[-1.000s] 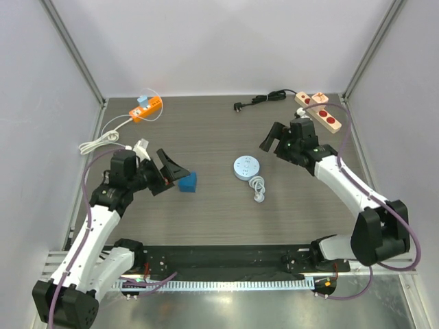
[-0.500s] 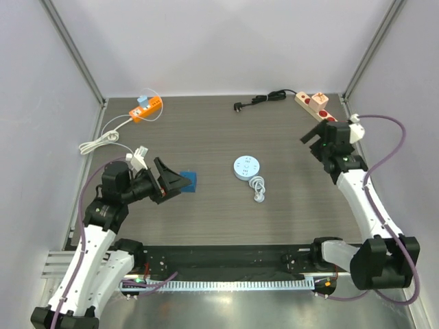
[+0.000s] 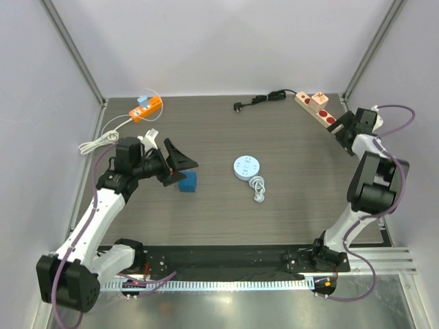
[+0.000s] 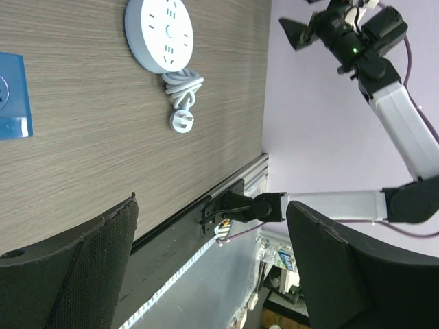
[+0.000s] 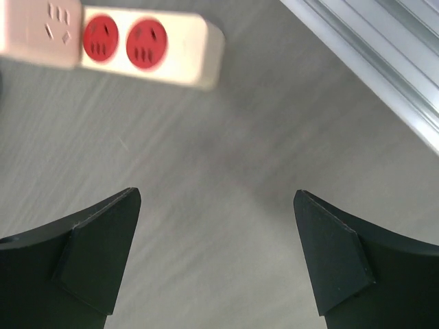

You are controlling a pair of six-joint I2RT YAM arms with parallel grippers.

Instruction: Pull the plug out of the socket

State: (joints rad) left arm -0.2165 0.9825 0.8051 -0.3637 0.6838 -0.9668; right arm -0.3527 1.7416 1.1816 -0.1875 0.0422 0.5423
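An orange power strip (image 3: 147,108) with a light-blue plug (image 3: 142,100) in it lies at the back left, with a white cable (image 3: 103,137) trailing from it. A beige strip with red sockets (image 3: 318,110) lies at the back right, a pale block (image 3: 317,98) seated on it; it also shows in the right wrist view (image 5: 144,42). My right gripper (image 3: 339,127) is open and empty just beyond that strip's near end (image 5: 217,195). My left gripper (image 3: 180,163) is open and empty, above a blue cube socket (image 3: 188,182), and also shows in its wrist view (image 4: 212,205).
A round white socket (image 3: 245,166) sits mid-table with its coiled cord and loose plug (image 3: 258,186). A black cord with a plug (image 3: 264,100) lies at the back. An aluminium rail (image 5: 384,62) runs close to my right gripper. The blue cube (image 4: 14,96) is at the left wrist view's left edge.
My right arm has swung from the table's middle out to the back right, past the beige strip's end. My left gripper has lifted and shifted slightly back, uncovering the blue cube.
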